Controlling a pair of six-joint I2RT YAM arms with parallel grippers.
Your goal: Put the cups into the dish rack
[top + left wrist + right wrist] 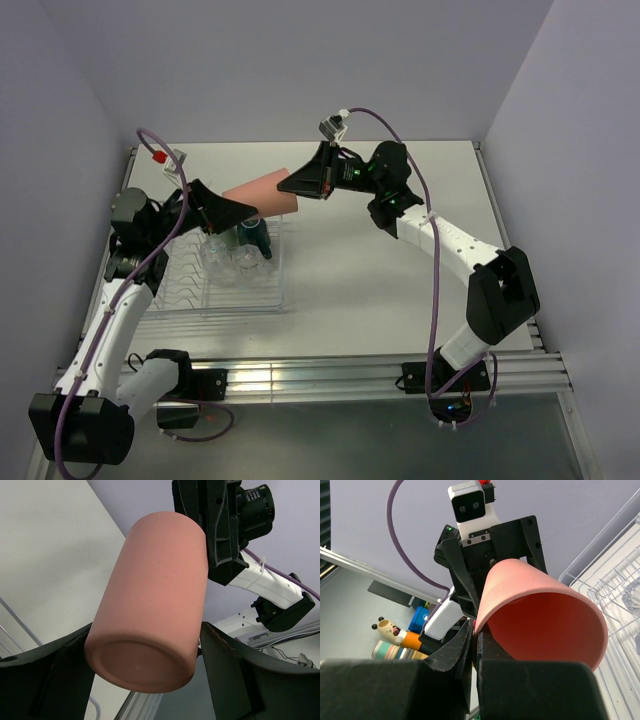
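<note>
The salmon-pink tumbler (262, 193) hangs on its side above the back of the dish rack (225, 302). My right gripper (292, 184) is shut on its rim, one finger inside the mouth (545, 620) and one outside. My left gripper (243, 212) is open, its fingers either side of the tumbler's base end (155, 595), with a small gap showing beside the right finger (225, 660). In the rack stand a dark teal mug (257, 238) and clear glasses (228, 262). Rack prongs (620, 580) show in the right wrist view.
The rack sits at the table's left side, near the left wall. An aluminium rail (340, 375) runs along the near edge by the arm bases. Bare tabletop (360, 270) lies right of the rack, under the right arm.
</note>
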